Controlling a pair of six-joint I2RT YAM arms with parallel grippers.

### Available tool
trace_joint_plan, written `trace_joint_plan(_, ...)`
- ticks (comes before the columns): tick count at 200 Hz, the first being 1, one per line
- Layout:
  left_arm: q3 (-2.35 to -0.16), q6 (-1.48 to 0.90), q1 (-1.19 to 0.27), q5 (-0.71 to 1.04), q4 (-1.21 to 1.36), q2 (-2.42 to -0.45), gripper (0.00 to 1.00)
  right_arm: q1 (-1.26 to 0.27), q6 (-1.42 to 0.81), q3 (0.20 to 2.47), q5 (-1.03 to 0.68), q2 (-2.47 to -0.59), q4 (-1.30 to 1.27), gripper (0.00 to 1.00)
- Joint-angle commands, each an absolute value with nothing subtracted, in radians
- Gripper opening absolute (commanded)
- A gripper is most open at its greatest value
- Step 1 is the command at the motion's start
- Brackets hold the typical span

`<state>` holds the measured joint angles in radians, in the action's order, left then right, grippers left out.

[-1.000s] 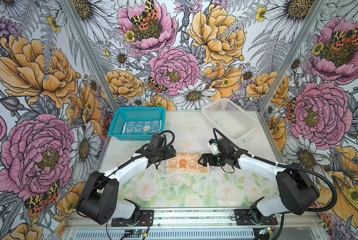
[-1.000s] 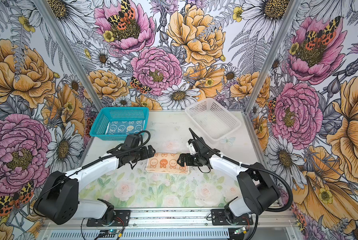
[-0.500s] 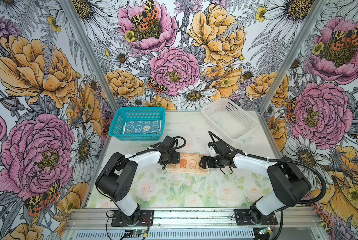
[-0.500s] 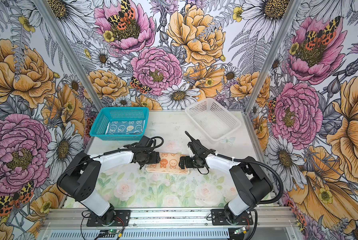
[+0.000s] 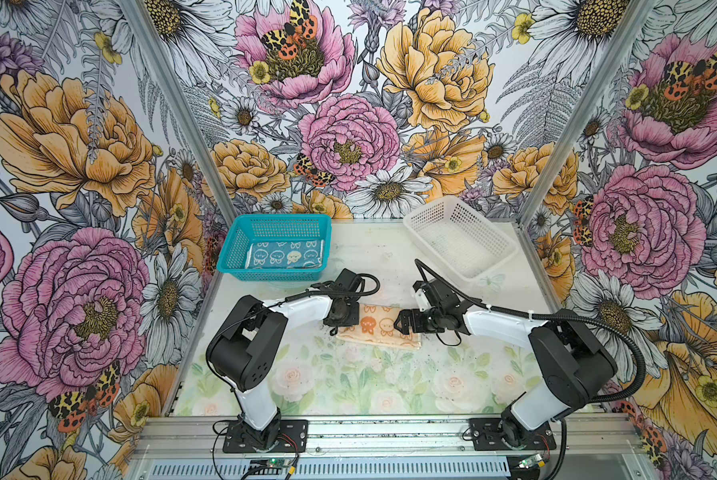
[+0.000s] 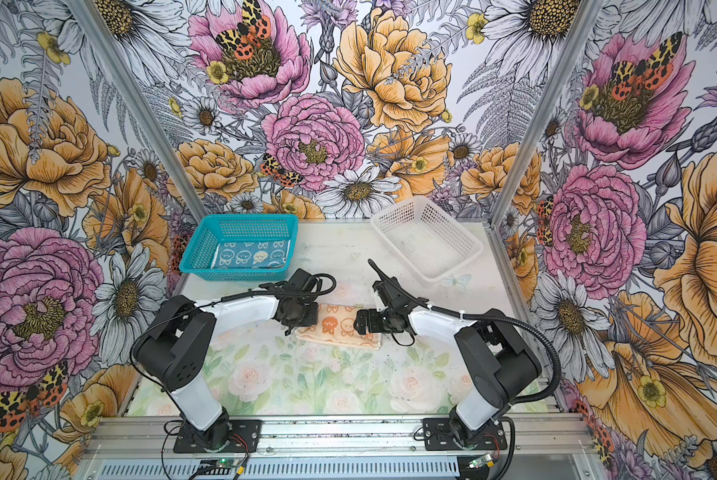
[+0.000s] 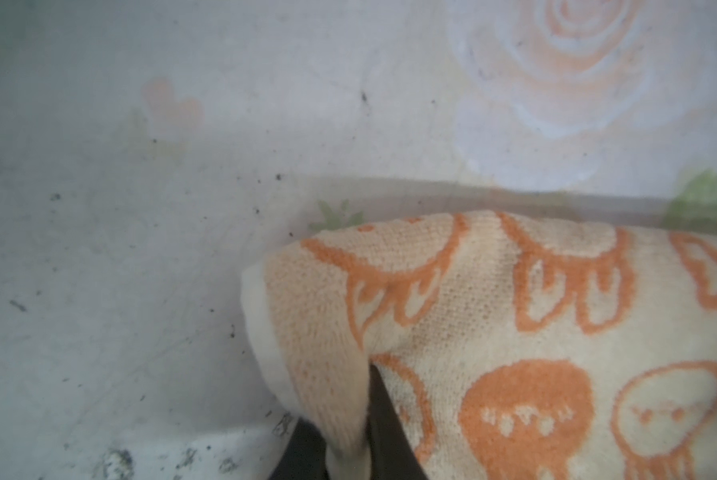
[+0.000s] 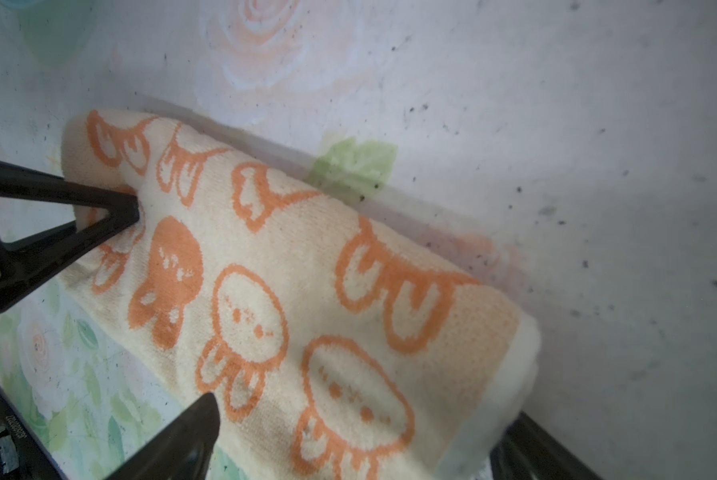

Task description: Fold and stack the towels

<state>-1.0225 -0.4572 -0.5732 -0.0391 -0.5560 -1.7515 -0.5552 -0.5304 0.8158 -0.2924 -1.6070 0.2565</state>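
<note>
Now: peach towel (image 5: 379, 330) lies folded into a long strip mid-tabletop (image 5: 348, 386), between the two arms. Left fingers (image 7: 383, 428) are pinched narrow on its left end; my left wrist view shows a fold of cloth clamped between them. Right fingers (image 8: 99, 216) stand wide over the opposite end, one tip pressing into the cloth, the other over its printed face, not closed on it. Teal towel (image 5: 282, 257) lies flat inside the teal basket (image 5: 230, 245) at the back left. White basket (image 5: 427, 218) sits back right, turned at an angle, well apart from the peach towel. I see the same layout in both top views.
</note>
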Motion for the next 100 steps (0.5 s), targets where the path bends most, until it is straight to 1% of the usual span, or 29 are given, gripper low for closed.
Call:
trace_joint_plan(1, -1.051, -0.428, -0.576, -0.065, -0.662, -1.790, 0.07, -0.559, -0.531, 0.829, -0.308, -1.638, 0.298, 0.99)
trace_joint_plan(8, -1.075, -0.418, -0.572, -0.076, -0.688, -1.792, 0.00, -0.554, -0.528, 0.839, -0.312, -1.640, 0.298, 0.99)
trace_joint_plan(39, -1.243, -0.354, -0.540, -0.162, -0.810, -1.781, 0.00, -0.515, -0.514, 0.891, -0.339, -1.629, 0.310, 0.99)
trace_joint_plan(52, -1.350, -0.316, -0.520, -0.202, -0.877, -1.793, 0.00, -0.500, -0.504, 0.921, -0.343, -1.631, 0.325, 0.99)
trace_joint_plan(66, -1.486, -0.276, -0.500, -0.283, -0.957, -1.811, 0.00, -0.488, -0.494, 0.955, -0.346, -1.635, 0.341, 0.99)
trace_joint_plan(71, -1.533, -0.259, -0.493, -0.301, -0.983, -1.855, 0.00, -0.484, -0.493, 0.968, -0.348, -1.638, 0.347, 0.99)
trace_joint_plan(100, -1.767, -0.175, -0.453, -0.381, -1.063, -1.929, 0.00, -0.473, -0.484, 1.050, -0.354, -1.655, 0.382, 0.99)
